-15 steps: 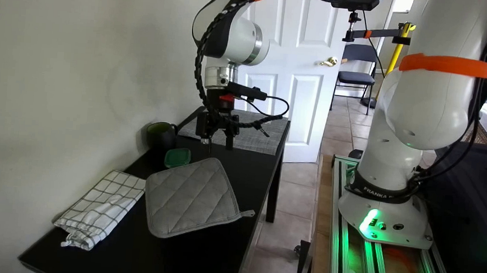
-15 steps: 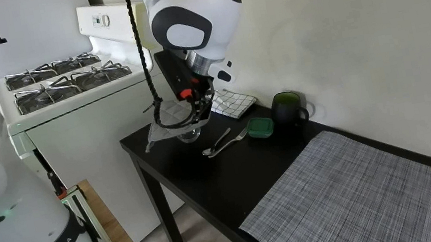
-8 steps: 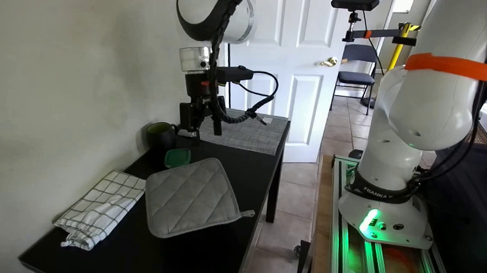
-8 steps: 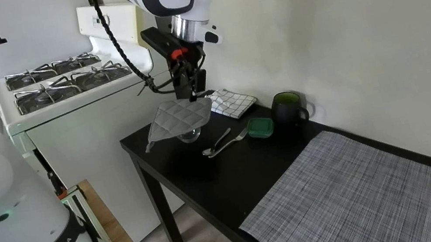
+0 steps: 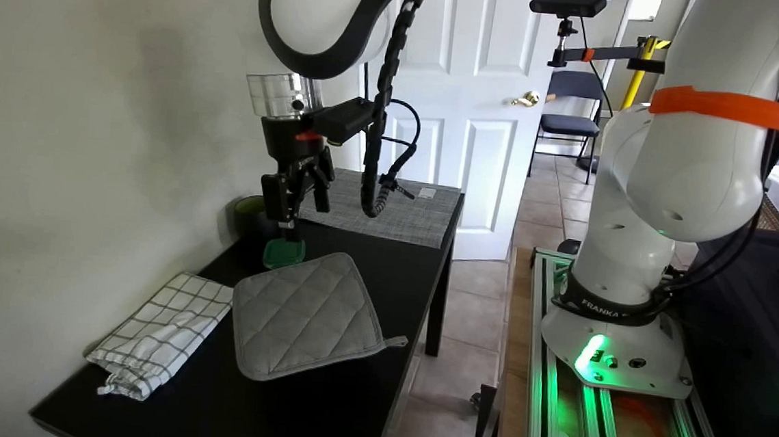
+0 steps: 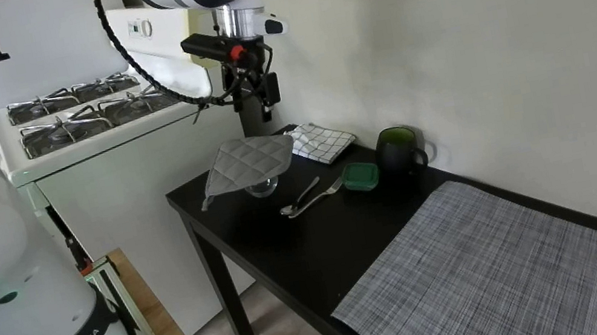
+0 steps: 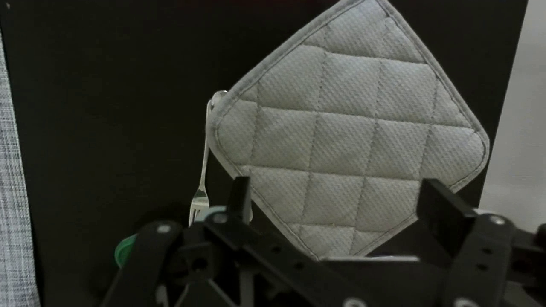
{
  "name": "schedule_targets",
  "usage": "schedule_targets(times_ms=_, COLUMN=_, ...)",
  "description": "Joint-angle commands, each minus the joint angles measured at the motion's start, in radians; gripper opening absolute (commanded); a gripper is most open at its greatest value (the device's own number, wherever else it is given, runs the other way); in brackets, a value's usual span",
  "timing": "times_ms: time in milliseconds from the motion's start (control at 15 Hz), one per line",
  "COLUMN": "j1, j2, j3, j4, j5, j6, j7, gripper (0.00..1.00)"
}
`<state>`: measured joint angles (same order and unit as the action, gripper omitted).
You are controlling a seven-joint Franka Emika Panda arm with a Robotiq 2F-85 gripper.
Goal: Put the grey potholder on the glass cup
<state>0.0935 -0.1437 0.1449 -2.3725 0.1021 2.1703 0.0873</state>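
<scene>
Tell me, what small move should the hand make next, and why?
Probably back gently upward and away: the grey potholder already rests on the glass cup, and the open hand hovers clear of both, holding nothing.

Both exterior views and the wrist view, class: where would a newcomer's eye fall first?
Probably on the grey potholder, resting on the glass cup on the black table. Higher up, the gripper hangs open, clear of the potholder. In both exterior views, a bright green light glowing on the robot's base also stands out.
</scene>
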Motion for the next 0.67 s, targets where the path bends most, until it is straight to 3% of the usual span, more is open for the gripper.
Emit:
schedule_targets(times_ms=0, j1=0.019, j2=0.021, j3=0.015, j4=0.009, j5=-0.036, j6=0.063, j7=0.059, gripper=1.0)
schedule_targets(times_ms=600, j1=0.017, j2=0.008, j3=-0.003, j4=0.005, j5=-0.01, j6=0.037, j7=0.019, gripper=1.0)
